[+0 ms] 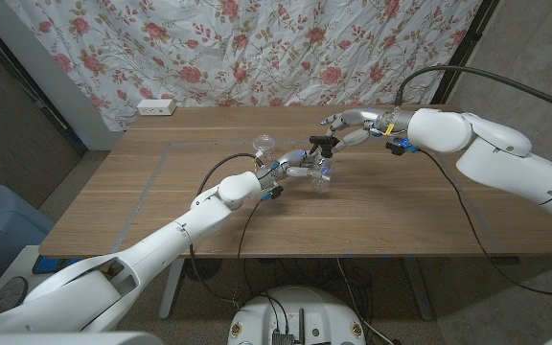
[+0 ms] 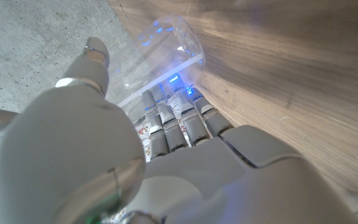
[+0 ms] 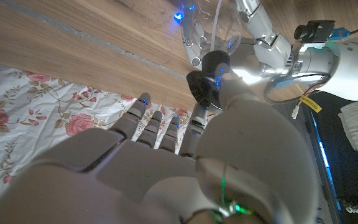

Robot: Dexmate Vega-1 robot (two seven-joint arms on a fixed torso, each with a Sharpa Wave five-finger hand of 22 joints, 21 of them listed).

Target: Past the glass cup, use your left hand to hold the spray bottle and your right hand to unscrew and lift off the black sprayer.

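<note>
Fingers of the left hand [image 1: 293, 167] wrap the clear spray bottle [image 1: 320, 178]; the right hand's fingers are at the black sprayer [image 1: 323, 144].

Going left to right on the wooden table [image 1: 161, 206]: the glass cup [image 1: 264, 146] stands just beside the left hand, on its far side. Next comes the bottle, upright near the table's middle and held around its body, as the left wrist view shows. The sprayer sits on top of it. The right hand [image 1: 351, 128] comes in beside the sprayer; in the right wrist view its fingers lie close against it, but I cannot tell whether they are gripping it yet. As I judge it, the holding step is done; unscrewing and lifting off the sprayer remain.
</note>
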